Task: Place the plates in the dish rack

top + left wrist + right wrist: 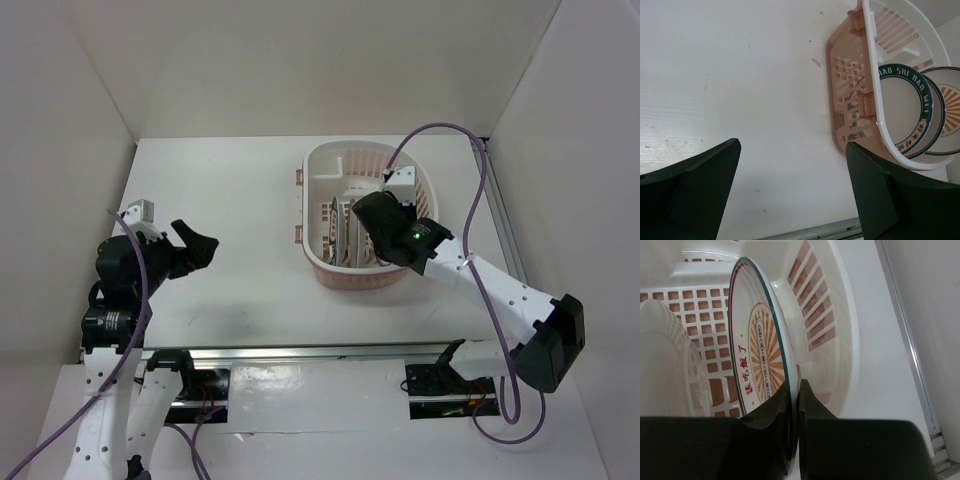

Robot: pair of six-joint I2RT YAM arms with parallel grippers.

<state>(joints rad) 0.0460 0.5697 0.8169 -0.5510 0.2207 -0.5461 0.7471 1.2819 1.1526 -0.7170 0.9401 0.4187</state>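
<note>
Edgewise, sunburst plate point(760, 355) in right pincer point(794, 386)

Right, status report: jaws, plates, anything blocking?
Left gripper jaws open, empty, beside dish rack. Right gripper jaws shut on sunburst plate, upright inside rack. Green-lettered plate already racked. Nothing seen blocking.

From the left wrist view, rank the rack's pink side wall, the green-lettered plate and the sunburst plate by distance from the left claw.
1. Pink side wall, facing the left claw.
2. Green-lettered plate, standing just inside.
3. Sunburst plate, behind it, farthest right.
</note>
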